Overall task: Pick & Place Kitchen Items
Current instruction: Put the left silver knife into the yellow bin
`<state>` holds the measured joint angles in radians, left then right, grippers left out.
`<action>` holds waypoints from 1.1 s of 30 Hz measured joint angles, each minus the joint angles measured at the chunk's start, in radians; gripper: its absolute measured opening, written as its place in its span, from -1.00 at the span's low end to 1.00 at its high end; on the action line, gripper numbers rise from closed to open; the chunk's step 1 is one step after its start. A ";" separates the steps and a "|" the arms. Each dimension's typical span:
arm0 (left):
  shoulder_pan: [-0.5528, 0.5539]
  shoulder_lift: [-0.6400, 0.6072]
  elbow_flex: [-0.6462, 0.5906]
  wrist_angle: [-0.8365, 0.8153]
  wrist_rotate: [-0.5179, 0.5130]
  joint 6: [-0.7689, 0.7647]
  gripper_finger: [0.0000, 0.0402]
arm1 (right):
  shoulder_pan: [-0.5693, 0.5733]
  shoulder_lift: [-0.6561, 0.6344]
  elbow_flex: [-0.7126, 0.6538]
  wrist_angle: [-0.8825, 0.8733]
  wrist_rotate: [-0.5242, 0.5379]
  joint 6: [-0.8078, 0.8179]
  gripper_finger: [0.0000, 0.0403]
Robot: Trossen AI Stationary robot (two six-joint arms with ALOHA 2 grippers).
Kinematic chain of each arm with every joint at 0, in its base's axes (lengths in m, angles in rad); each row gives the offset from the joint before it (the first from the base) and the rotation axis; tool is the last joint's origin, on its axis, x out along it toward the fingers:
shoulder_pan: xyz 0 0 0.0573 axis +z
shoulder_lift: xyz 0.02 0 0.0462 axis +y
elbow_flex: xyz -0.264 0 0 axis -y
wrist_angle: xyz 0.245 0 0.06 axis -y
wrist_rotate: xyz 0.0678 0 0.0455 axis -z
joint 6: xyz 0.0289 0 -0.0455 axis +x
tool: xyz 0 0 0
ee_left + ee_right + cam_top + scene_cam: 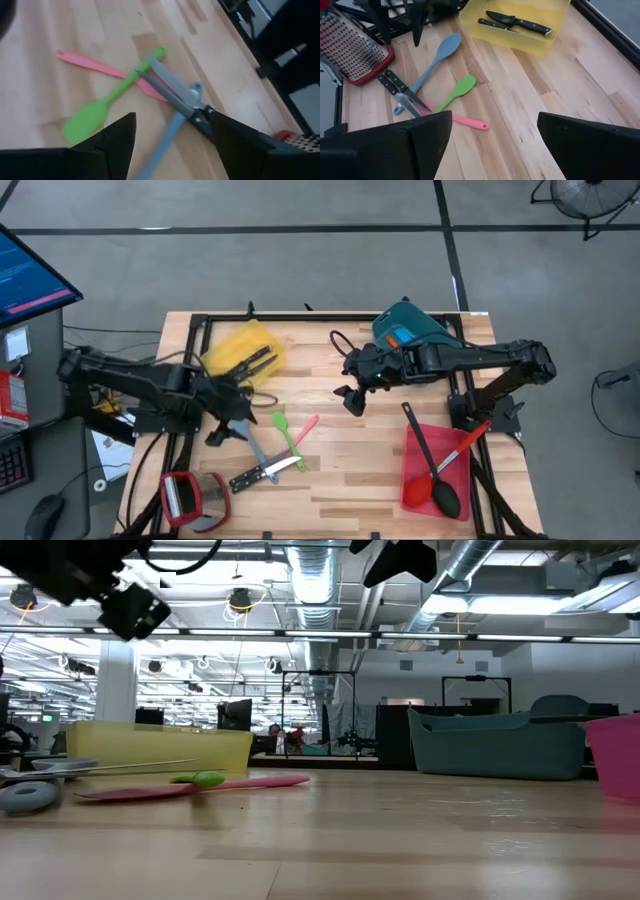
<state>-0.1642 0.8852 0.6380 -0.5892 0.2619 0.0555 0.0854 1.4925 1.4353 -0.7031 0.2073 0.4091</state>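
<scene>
Left gripper, fingers apart, hovers over knife crossing blue spoon. Knife: stiff, thin; grasp the handle. Right gripper waits, fingers apart.

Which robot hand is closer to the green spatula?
The left. The left gripper hangs just beside the green spatula, fingers open, over the pile of utensils. The right gripper is open too, farther off toward the teal bin.
</scene>
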 joint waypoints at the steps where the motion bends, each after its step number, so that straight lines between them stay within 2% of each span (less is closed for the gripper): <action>1: -0.023 0.007 -0.016 0.024 -0.001 -0.014 0.18 | 0.001 0.000 0.000 0.000 0.000 0.000 0.45; 7: -0.152 0.067 -0.077 0.135 -0.005 -0.212 0.17 | 0.007 0.000 0.000 -0.001 0.000 0.002 0.45; 9: -0.187 0.092 -0.085 0.143 -0.034 -0.319 0.17 | 0.007 0.000 0.000 -0.001 0.000 0.002 0.45; 13: -0.217 0.144 -0.095 0.143 -0.080 -0.588 0.15 | 0.006 0.000 0.000 -0.002 0.000 0.002 0.45; 17: -0.242 0.183 -0.096 0.144 -0.081 -0.736 0.13 | 0.006 0.000 0.000 -0.002 0.000 0.001 0.45; 25: -0.285 0.204 -0.096 0.145 -0.089 -0.812 0.12 | 0.006 0.000 0.000 -0.004 0.000 0.000 0.45; 29: -0.311 0.204 -0.096 0.150 -0.160 -0.808 0.12 | 0.006 0.000 0.000 -0.015 0.000 0.000 0.45; 33: -0.291 0.193 -0.096 0.252 -0.233 -0.785 0.12 | 0.004 0.000 0.000 -0.025 0.000 0.000 0.45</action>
<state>-0.4550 1.0779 0.5423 -0.3369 0.0294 -0.7299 0.0895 1.4923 1.4353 -0.7282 0.2073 0.4088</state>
